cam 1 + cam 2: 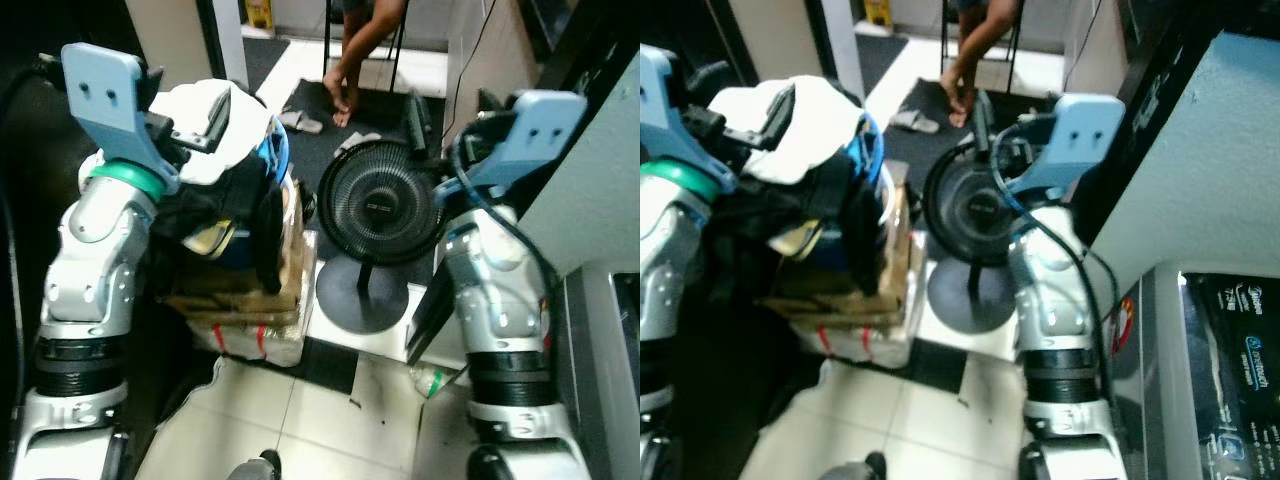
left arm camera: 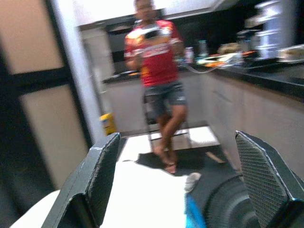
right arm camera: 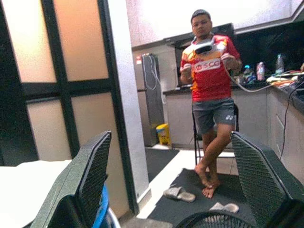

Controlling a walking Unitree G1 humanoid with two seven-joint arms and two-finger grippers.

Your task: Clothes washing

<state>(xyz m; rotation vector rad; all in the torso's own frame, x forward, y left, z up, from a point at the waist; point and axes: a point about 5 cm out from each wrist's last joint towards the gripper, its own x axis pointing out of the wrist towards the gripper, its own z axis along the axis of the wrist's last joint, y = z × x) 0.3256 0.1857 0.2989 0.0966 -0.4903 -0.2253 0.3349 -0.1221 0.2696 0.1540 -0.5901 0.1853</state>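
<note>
**Both grippers raised and spread, laundry heap by the fan**

Landmark: black floor fan (image 1: 380, 203) standing on a round base on the floor.

Just left of the fan sits a blue basket (image 1: 272, 160), only bits of its rim showing. It is overfilled: white cloth (image 1: 205, 110) on top, dark clothes (image 1: 225, 205) spilling over the front and hanging down. The basket rests on a cardboard box (image 1: 268, 285), which sits on a white wrapped bundle (image 1: 255, 338) with red marks. What else is inside the basket cannot be told.

Left gripper (image 2: 178, 178) is up over the laundry, left of the fan, fingers (image 2: 97, 183) spread wide with nothing between them; the white cloth lies below the gap, contact unclear. Right gripper (image 3: 173, 180) is raised just right of the fan, fingers (image 3: 90, 178) also wide apart and holding nothing; the fan's top edge shows below them.

Behind the fan, a person (image 3: 209, 102) in a red shirt and grey shorts stands barefoot on a dark mat (image 1: 375, 105), holding a device with both hands. Sandals (image 3: 178, 194) lie on the mat near the feet. A plastic bottle (image 1: 432, 380) lies on the floor in front of the fan base, to its right.
</note>
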